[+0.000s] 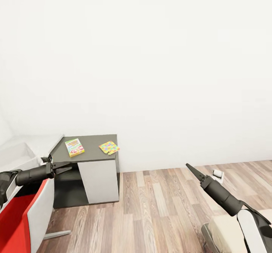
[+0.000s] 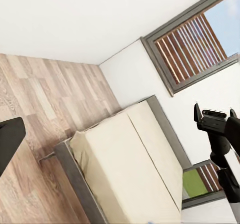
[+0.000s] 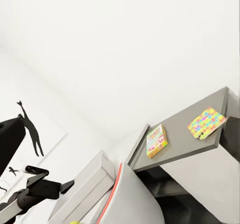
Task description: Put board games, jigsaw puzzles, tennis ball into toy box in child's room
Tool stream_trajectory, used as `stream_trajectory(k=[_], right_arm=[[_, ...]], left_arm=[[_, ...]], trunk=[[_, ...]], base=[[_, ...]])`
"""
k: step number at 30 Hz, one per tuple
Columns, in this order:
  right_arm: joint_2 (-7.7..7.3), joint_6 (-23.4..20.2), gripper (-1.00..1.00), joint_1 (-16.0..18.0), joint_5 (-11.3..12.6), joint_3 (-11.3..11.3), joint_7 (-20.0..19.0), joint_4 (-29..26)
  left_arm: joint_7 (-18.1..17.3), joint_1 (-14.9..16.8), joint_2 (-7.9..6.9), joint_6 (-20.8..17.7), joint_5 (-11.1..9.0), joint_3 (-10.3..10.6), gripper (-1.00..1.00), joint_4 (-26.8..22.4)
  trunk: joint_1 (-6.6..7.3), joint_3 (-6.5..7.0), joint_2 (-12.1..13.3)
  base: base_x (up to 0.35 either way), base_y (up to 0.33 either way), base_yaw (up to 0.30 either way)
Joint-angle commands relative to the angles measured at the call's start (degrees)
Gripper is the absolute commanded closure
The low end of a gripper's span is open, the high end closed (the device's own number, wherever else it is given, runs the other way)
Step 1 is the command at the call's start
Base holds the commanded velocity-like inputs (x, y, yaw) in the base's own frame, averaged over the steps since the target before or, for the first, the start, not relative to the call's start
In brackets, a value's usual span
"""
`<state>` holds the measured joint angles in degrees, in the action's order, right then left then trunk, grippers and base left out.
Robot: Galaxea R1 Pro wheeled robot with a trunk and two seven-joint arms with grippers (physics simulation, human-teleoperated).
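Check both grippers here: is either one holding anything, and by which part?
Nothing is held. The left gripper and the right gripper hang in open air with nothing between their fingers; the board game and jigsaw puzzle lie on the table.

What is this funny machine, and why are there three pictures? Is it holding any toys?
It is a robot on wheels with two arms, shown in a computer-made room. The big picture comes from a camera on its head. You can see its left gripper and right gripper, which are like pinching hands. Both look open and hold nothing. The other two pictures come from small cameras on each wrist, so they look tilted. On the dark grey part of the table lie a board game and a colourful jigsaw puzzle. The left wrist camera sees the bed and a window. A red and white chair stands nearby.
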<state>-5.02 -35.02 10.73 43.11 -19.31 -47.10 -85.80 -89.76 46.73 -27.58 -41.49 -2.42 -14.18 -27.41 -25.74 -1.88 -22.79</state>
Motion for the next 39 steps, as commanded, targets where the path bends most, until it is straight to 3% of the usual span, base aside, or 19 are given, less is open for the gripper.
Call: stream_trajectory(k=[1, 39], right_arm=[[0.0, -0.4, -1.0, 0.07, 0.3, -0.03, -0.03, 0.01], [-0.06, -0.4, -1.0, 0.08, 0.41, -0.48, -0.09, 0.8]], left_arm=[[-0.24, 0.03, -0.02, -0.61, 0.05, -0.01, -1.0, -0.02], [-0.24, 0.03, 0.07, -0.59, 0.12, -0.04, -1.0, -0.02]], trunk=[[-0.04, -0.09, -0.13], [-0.04, 1.62, -0.13]], base=[[0.0, 0.0, -0.257], [0.0, 0.0, -0.257]])
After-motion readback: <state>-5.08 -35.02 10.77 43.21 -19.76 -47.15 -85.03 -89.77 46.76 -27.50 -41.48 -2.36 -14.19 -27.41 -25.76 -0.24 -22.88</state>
